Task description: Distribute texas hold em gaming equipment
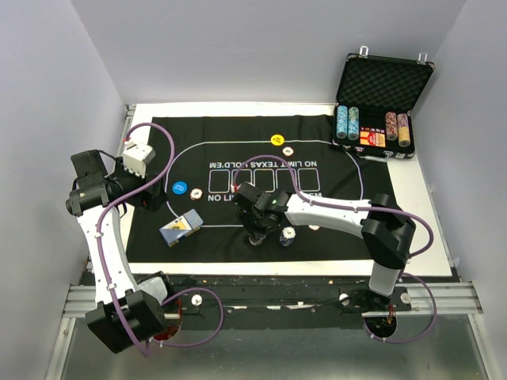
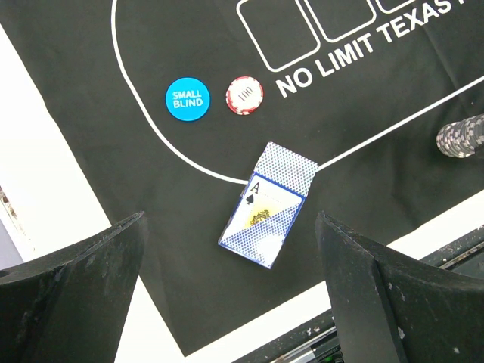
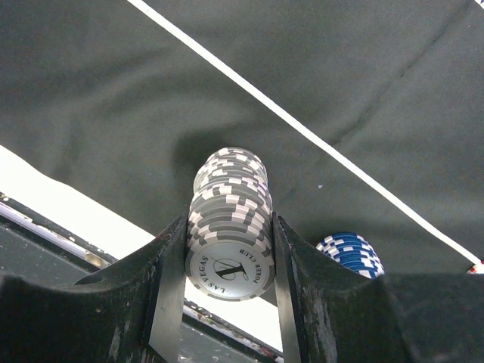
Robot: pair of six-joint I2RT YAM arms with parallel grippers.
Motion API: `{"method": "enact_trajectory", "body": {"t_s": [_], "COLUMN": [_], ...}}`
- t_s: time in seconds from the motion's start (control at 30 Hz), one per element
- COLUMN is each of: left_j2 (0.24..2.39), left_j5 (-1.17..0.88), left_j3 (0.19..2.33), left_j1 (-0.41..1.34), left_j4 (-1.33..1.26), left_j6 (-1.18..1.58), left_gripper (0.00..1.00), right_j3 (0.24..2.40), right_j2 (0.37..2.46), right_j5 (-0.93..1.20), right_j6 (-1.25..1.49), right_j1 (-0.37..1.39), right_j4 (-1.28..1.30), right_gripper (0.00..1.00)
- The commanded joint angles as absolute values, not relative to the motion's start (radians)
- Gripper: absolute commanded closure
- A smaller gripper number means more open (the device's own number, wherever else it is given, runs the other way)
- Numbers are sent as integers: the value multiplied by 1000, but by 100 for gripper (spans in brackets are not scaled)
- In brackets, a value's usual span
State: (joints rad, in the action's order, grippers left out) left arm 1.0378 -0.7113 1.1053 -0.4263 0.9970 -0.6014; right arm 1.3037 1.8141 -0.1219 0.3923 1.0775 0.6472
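Right claw point(image 3: 229, 227) clamps grey chip stack point(image 3: 229, 215) | left claw point(image 2: 231, 215) wide open, empty, above card box point(image 2: 268, 204) | partway; case chips point(image 1: 342, 123) undealt

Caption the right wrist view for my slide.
Right gripper grips a grey chip stack; blue chips beside it, black mat behind.

1 high overhead view, 2 close wrist views, all facing the mat point(image 1: 190, 134)

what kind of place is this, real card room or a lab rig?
Probably a lab test cell: plain white walls box in the table, a metal rail runs along its near edge, and a poker mat is laid on top.
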Motion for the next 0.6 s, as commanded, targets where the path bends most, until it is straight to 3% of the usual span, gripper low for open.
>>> {"method": "enact_trajectory", "body": {"t_s": [0.0, 0.33, 0.57], "left_j2": [1026, 1017, 1017], "left_j5": [-713, -713, -727], "left_j3": [1114, 1097, 1092], "left_j1": [-434, -434, -436], "left_j4": [1000, 993, 992], "left_j6": [-606, -606, -601], "left_gripper": [1, 1, 1], "right_j3": [1371, 1529, 1816], "right_j2": [1818, 1861, 2090], "right_j5": [-152, -192, -167], "right_j6": [388, 336, 252], "right_j1": [1085, 1085, 1072], "right_j4": [701, 805, 842], "right_gripper": [72, 72, 72]}}
